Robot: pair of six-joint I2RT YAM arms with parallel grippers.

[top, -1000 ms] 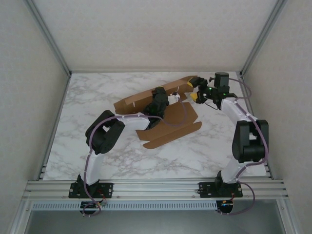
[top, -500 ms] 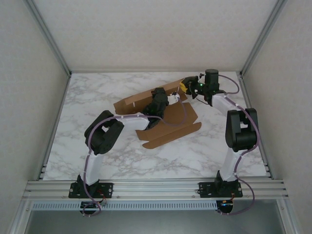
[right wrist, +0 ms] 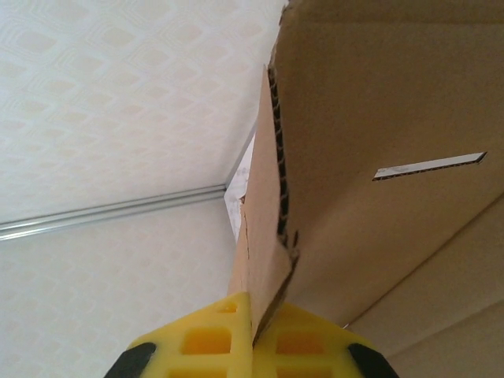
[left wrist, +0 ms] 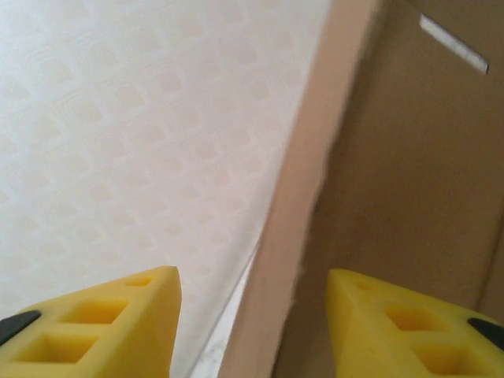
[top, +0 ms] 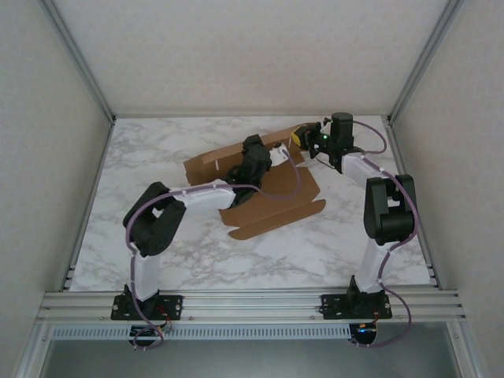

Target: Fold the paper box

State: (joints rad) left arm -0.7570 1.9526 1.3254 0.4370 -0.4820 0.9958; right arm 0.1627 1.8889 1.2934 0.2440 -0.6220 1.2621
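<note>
The plain brown die-cut cardboard box point(top: 276, 206) lies toward the far side of the white marble-patterned table point(top: 150, 157); its broad base panel is flat and its near flap is spread on the tabletop, while the long far wall stands up at a slant along the back; a narrow slot point(right wrist: 429, 165) is cut through that raised board.

My right gripper point(right wrist: 252, 315) is at the wall's far right end point(top: 303, 135); its yellow fingers point(right wrist: 209, 339) are pressed together on the corrugated edge of an upright panel, so I am pinching the cardboard there. My left gripper point(top: 256, 153) reaches over the middle of the box; its yellow fingers point(left wrist: 102, 315) are spread apart with the wall's pale edge rising between them, and I cannot tell whether either pad touches the board.

I judge the fold to be partly done; one long wall is up and held; the end flaps look not yet turned in, the near flap lies flat, no tab appears seated in a slot, and nothing like a closed box shape exists yet; most of the creasing and tucking seems left to do.
</note>
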